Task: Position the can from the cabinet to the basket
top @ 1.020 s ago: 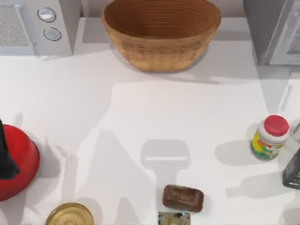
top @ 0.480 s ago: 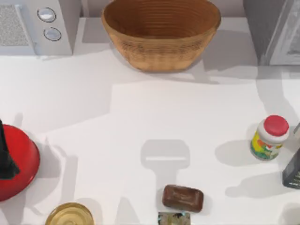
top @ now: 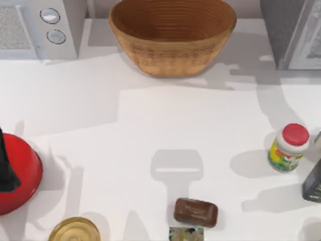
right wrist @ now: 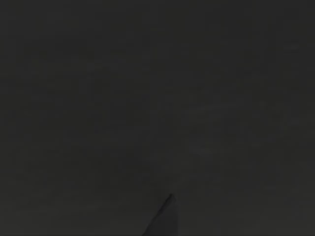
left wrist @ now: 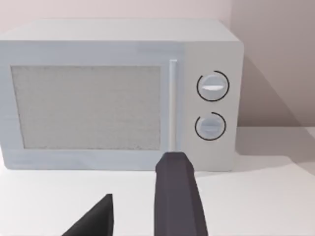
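Note:
The tan woven basket [top: 173,35] stands at the back middle of the table. At the back right corner is the cabinet [top: 281,30], grey-bodied with a white-framed pale door. The can is partly in view at the front left. In the left wrist view my left gripper [left wrist: 140,219] is open, its two dark fingers [left wrist: 177,196] apart with nothing between them, facing the white microwave [left wrist: 118,93]. The right wrist view is dark.
The microwave [top: 42,27] with two round knobs fills the back left. A red kettle [top: 17,173] sits at the left edge. A gold round-topped container [top: 75,230], a brown soap bar [top: 195,212], a red-lidded jar [top: 288,148] and a dark box [top: 313,183] lie toward the front and right.
Nothing on the table has moved. Only the shadows on the table near the cabinet at the right have shifted and spread.

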`<state>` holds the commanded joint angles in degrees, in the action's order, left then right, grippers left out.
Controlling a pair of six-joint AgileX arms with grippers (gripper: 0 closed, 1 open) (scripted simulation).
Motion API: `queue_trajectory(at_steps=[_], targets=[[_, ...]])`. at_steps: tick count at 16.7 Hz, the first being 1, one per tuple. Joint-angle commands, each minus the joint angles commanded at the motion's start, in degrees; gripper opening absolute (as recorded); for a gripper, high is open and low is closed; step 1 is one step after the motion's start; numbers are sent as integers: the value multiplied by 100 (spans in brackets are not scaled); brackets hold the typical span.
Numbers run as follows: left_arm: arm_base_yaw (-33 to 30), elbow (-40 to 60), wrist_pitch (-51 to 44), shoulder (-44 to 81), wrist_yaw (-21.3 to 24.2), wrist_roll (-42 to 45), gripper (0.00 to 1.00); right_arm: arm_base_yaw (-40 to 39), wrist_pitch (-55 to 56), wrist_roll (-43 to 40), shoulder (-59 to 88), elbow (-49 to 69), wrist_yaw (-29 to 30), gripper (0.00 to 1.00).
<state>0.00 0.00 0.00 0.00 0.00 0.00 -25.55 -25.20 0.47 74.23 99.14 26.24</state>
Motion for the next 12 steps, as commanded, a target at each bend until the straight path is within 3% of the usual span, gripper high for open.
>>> queue_trajectory(at_steps=[12], targets=[[0, 0, 0, 0, 0, 0, 100, 614, 218, -57, 736, 650, -368, 100]])
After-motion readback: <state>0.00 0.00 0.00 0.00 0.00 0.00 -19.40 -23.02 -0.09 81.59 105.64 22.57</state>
